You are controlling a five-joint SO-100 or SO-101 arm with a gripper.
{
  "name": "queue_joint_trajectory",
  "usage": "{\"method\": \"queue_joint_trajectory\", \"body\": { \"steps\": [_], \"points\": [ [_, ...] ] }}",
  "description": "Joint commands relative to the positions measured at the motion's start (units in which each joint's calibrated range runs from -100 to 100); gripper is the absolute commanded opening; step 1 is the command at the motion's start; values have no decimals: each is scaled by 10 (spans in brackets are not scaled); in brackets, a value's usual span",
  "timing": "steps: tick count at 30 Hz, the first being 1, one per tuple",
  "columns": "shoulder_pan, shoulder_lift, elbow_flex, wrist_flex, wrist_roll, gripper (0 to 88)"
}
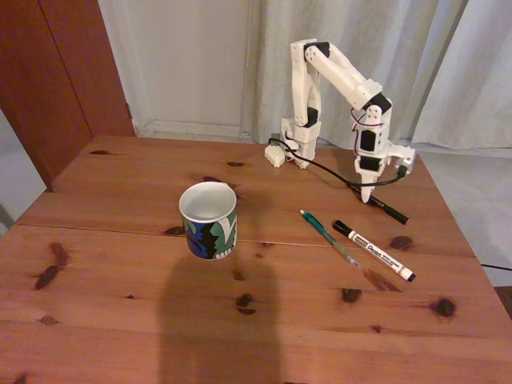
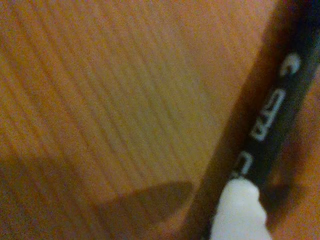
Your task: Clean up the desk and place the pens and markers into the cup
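Observation:
The patterned cup (image 1: 208, 221) stands upright and empty at the middle of the wooden desk (image 1: 120, 264). Right of it lie a teal pen (image 1: 328, 238) and a white marker (image 1: 374, 250) with a black cap. A thin black pen (image 1: 386, 208) lies further back. My gripper (image 1: 366, 197) points straight down with its tip on that pen's left end. In the wrist view, one white fingertip (image 2: 240, 210) rests against the black pen (image 2: 272, 120), which lies flat on the wood. The other finger is out of frame.
The arm's base (image 1: 300, 148) stands at the desk's back edge beside a small white box (image 1: 275, 154). A black cable (image 1: 328, 170) runs from there across the wood towards the gripper. Curtains hang behind, and the desk's right edge lies close to the marker.

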Motion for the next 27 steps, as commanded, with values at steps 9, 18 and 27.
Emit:
{"method": "queue_joint_trajectory", "body": {
  "steps": [9, 18, 27],
  "points": [
    [-5, -3, 39, -45, 2, 177],
    [-5, -3, 40, -44, 2, 177],
    [-5, -9, 74, -44, 2, 6]
  ]
}}
